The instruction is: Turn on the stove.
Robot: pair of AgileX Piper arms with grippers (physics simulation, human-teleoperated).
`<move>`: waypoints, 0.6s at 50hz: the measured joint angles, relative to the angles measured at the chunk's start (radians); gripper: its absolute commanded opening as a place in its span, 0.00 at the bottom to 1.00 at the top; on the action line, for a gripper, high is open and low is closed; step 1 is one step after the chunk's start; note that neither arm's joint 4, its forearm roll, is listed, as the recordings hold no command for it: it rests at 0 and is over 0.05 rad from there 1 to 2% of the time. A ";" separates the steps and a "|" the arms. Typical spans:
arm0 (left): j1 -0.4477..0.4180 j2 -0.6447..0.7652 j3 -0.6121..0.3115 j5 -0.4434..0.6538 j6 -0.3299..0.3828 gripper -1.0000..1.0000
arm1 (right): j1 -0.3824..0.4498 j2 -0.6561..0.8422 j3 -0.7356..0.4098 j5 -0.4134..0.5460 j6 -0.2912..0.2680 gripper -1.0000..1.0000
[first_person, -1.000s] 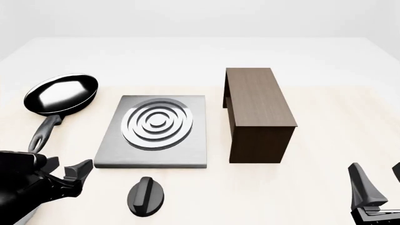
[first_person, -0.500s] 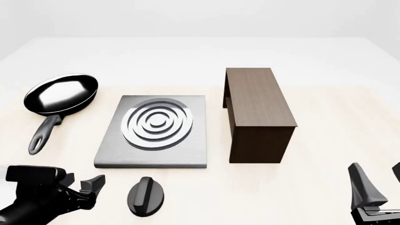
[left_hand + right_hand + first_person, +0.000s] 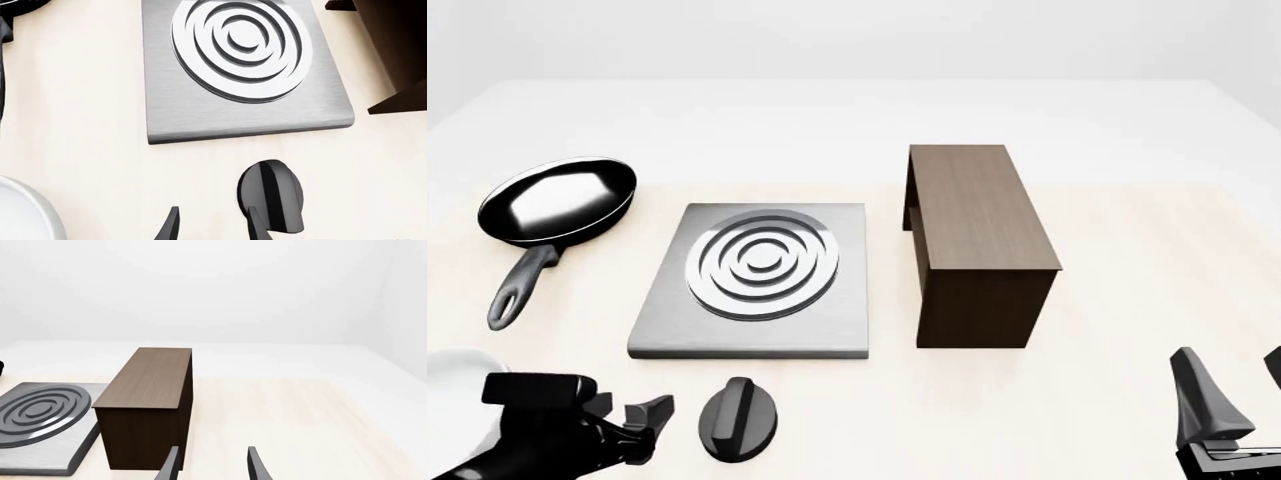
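A pale wooden table [image 3: 1121, 300] lies before you; at its centre sits the stove [image 3: 755, 283], a flat brushed-grey slab with raised silver rings; its separate black round knob [image 3: 738, 418] rests on the table just in front of the slab's near edge, apart from it. Your left gripper [image 3: 641, 425] hangs low just beside the knob on its left, fingers parted and holding nothing; your right gripper [image 3: 210, 462] waits at the near right, well apart, its fingers also spread and empty. A black frying pan [image 3: 554, 205] lies left of the stove; a dark brown wooden box [image 3: 977, 240] stands to its right. No readable writing or brand shows on anything.
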State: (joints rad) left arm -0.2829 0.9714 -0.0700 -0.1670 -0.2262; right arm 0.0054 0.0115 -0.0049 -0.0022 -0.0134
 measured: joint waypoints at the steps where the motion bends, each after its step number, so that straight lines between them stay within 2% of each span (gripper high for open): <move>1: -0.003 0.010 0.002 -0.010 -0.004 1.00 | 0.000 0.000 0.000 0.000 0.000 1.00; 30: -0.088 0.303 0.047 -0.291 -0.103 1.00 | 0.000 0.000 0.000 0.000 0.000 1.00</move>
State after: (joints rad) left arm -0.3708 1.2742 -0.0226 -0.4585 -0.3296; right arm 0.0056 0.0115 -0.0049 -0.0022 -0.0134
